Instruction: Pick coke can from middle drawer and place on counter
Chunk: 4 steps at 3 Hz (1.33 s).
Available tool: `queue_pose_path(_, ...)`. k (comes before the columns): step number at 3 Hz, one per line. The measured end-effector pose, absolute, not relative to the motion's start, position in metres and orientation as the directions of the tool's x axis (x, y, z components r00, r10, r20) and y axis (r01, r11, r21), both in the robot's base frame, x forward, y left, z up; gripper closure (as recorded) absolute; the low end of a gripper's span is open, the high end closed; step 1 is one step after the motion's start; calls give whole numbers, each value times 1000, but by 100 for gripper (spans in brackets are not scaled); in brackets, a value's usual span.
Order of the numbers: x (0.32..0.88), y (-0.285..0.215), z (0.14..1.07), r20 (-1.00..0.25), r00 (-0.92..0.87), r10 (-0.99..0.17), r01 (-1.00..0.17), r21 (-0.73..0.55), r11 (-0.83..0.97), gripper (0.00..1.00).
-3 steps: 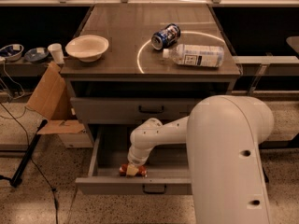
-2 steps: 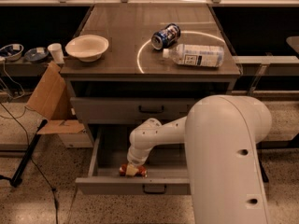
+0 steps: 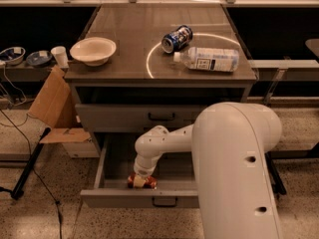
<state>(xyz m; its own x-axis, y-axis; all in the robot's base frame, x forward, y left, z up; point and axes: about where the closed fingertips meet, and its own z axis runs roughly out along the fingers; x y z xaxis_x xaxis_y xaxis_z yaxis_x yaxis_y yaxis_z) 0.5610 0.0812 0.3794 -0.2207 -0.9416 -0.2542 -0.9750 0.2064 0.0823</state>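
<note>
Your hand [image 3: 143, 173] is down in the open wide grey metal drawer [image 3: 119, 199], right upon the small red soda can [image 3: 150, 183]; whether it clamps, you cannot tell.

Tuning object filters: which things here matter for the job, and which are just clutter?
Job: small red coke can in the open grey metal middle drawer; gripper down at the can; glossy grey-brown counter.
Clutter: cream bowl, blue-and-white can, clear plastic bottle on the counter; white cup, cardboard box at left.
</note>
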Motion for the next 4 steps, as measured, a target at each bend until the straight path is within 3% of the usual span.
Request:
queue_pose_path(1,561,78,381,-262,-227,-938,-974,81,213,82)
queue_pose_path(2,559,69,389,-292,-262,-920,-965,58,257,100)
queue_pose_path(4,558,47,443,-385,-291,-876,-935,-77,345,100)
